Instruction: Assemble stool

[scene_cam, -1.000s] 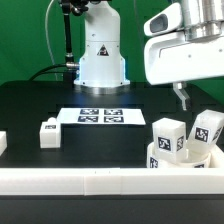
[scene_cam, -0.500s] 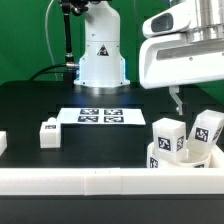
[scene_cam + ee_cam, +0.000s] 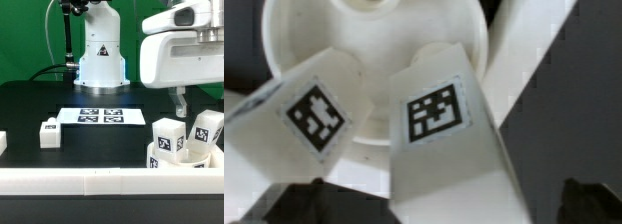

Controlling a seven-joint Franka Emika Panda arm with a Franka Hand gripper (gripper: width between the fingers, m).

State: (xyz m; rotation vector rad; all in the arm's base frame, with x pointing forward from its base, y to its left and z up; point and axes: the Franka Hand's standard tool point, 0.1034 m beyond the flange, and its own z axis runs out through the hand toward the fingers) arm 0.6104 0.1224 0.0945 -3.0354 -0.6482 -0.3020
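table [image 3: 30,105]: black, carrying every part.
border rail [image 3: 90,181]: long, white, along the front edge.
seat disc [image 3: 198,158]: white, at the exterior view's right, just behind the rail.
marker board [image 3: 100,116]: flat, mid-table.
gripper [image 3: 181,104]: above the seat disc, fingers spread wide, gripping nothing.
standing legs [image 3: 165,136]: two, tagged, on the seat disc, below the gripper.
lone leg [image 3: 47,132]: at the exterior view's left, well apart from the seat disc.

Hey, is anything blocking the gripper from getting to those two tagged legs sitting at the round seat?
Nothing visible does. The open gripper hangs above the two tagged legs at the seat, with only open air between them. The wrist view shows both legs unobstructed.
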